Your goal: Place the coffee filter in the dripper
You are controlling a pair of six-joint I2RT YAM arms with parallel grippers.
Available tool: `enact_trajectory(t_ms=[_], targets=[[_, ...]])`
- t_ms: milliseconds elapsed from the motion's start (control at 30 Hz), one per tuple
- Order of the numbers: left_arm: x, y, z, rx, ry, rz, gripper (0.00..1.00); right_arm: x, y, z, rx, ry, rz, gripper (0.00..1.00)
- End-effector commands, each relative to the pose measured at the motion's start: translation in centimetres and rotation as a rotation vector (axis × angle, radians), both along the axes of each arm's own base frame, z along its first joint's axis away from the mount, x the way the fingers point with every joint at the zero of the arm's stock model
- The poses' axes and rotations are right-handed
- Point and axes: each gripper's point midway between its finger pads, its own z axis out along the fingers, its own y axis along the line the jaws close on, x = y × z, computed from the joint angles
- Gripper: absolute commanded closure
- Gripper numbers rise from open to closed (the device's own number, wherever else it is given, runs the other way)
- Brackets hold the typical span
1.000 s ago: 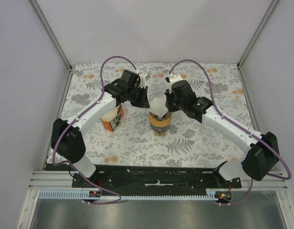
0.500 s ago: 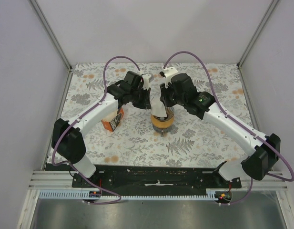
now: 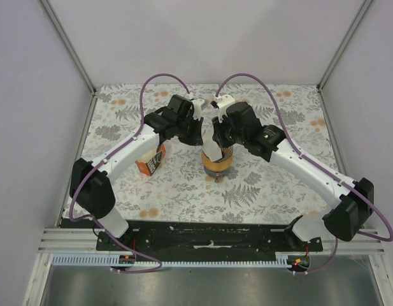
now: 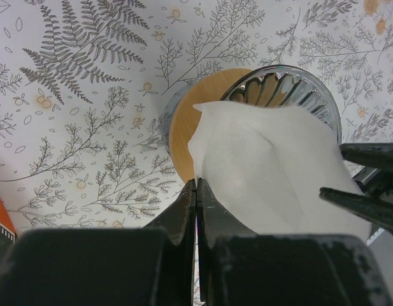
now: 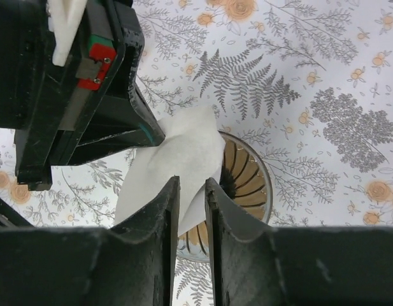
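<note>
Two arms: both reach inward from the near edge, wrists meeting over the table's middle.
Left gripper (image 4: 196,186): clenched on the side edge of the coffee filter (image 4: 272,172).
Right gripper (image 5: 192,186): fingers slightly parted, the filter's edge between them.
Filter: white, creased paper, tilted over the mouth of the dripper (image 4: 282,89) and covering part of it.
Dripper: clear ribbed cone on an amber ring (image 4: 182,127).
Surface: table (image 3: 279,185) in floral cloth; orange packet (image 3: 150,160) beside the left arm; pale walls.

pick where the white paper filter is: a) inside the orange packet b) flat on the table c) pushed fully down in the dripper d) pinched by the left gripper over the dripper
d, the left gripper is shut on the edge of the filter, which hangs over the dripper with the ribs showing bare
</note>
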Motion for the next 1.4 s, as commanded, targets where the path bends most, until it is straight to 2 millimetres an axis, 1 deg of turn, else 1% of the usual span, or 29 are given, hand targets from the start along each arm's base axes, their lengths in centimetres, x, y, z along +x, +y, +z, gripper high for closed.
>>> enact_trajectory(t_ms=[0,33,67,100,133,200,267,367,433,533,567,733,867,967,1133,1167,1267,1367], targets=[[0.8,-0.4,1.5,0.0,-0.065,-0.025,0.98,0.1,-1.5,5.0,0.018,-0.146,-0.05,0.63],[0.8,-0.4,1.4,0.002,-0.066,-0.022,0.98,-0.3,-1.3,5.6,0.032,-0.162,-0.03,0.6],[0.8,-0.4,1.4,0.003,-0.068,-0.025,0.98,-0.7,-1.1,6.6,0.054,-0.183,-0.008,0.59],[0.8,-0.4,1.5,0.002,-0.069,-0.025,0.98,-1.1,-0.7,7.0,0.071,-0.191,0.021,0.58],[0.8,-0.5,1.5,0.002,-0.069,-0.029,0.98,-1.4,-0.4,7.4,0.093,-0.199,0.045,0.59],[0.9,-0.6,1.6,0.0,-0.073,-0.028,0.98,-2.2,0.9,7.3,0.133,-0.192,0.119,0.62],[0.9,-0.6,1.4,-0.002,-0.069,-0.026,0.98,-2.8,2.1,6.2,0.154,-0.151,0.178,0.67],[0.8,-0.8,1.5,-0.009,-0.065,-0.03,0.98,-2.3,3.2,3.7,0.137,-0.073,0.184,0.79],[0.8,-0.8,1.5,-0.008,-0.066,-0.029,0.98,-1.5,3.1,2.1,0.104,-0.035,0.142,0.88],[0.8,-0.6,1.6,-0.005,-0.072,-0.025,0.98,-0.2,2.3,-0.5,0.04,0.021,0.063,1.0],[0.8,-0.6,1.7,-0.005,-0.074,-0.025,0.98,0.1,2.0,-1.0,0.026,0.03,0.039,1.0],[0.8,-0.7,2.1,-0.015,-0.084,-0.027,0.98,1.4,0.1,-4.7,-0.114,0.086,-0.059,1.0],[1.1,-0.9,2.9,-0.028,-0.097,-0.021,0.88,1.6,-0.8,-7.0,-0.196,0.13,-0.092,1.0],[1.2,-1.2,3.3,-0.05,-0.095,-0.02,0.78,1.5,-0.6,-7.7,-0.218,0.147,-0.072,1.0],[1.5,-1.3,4.4,-0.094,-0.084,0.005,0.65,1.3,-0.2,-9.0,-0.255,0.175,-0.044,1.0],[1.6,-1.3,4.8,-0.104,-0.089,0.007,0.63,1.3,-0.2,-9.1,-0.258,0.176,-0.043,1.0],[1.7,-1.2,5.2,-0.122,-0.083,0.017,0.59,1.2,-0.3,-9.7,-0.275,0.182,-0.04,1.0],[1.3,-1.5,5.3,-0.147,-0.057,0.007,0.58,1.0,-0.2,-10.4,-0.291,0.193,-0.035,1.0]])
